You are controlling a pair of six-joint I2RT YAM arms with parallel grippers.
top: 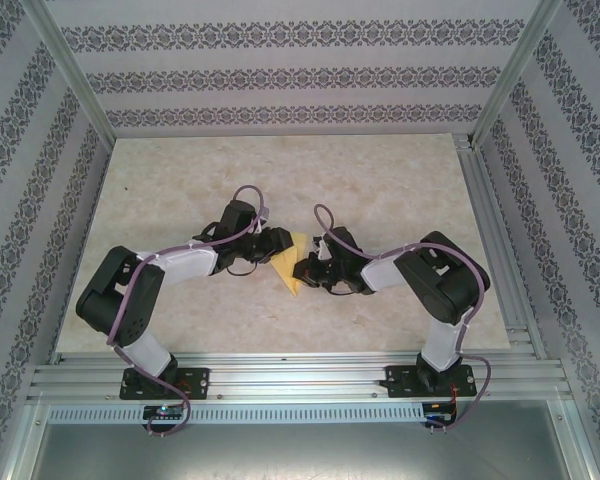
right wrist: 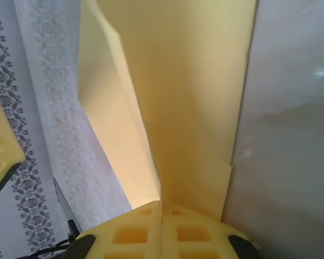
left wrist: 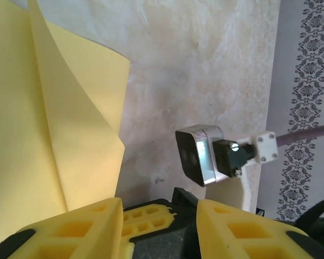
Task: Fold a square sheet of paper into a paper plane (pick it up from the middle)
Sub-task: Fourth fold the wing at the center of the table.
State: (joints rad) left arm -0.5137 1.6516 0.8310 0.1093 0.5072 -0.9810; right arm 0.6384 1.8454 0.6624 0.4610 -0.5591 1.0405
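While both arms bend inward over the pale marbled table, we find the sheet of paper near the table's middle, a little toward its near edge. From above, the pale-yellow sheet reads as a narrow pointed shape, with its tip aimed at the table's near edge.

The right pincer is clenched on the sheet. In its wrist view we see the two yellow fingers pressed together with no gap, and the paper rises straight out from between them. One long crease runs up the paper, and a flap stands off to one side above the table.

The left pincer is released and grasps nothing. Its wrist view shows the fingers standing apart, with the black body visible in the gap. There we see the sheet at the outer side of one finger, with a folded flap lifted off the table and its edge curling. We cannot tell whether the paper touches that finger. Beyond the gap, the silver-faced wrist camera of the right arm sits low over the table. Patterned walls border the table's far edge and sides.
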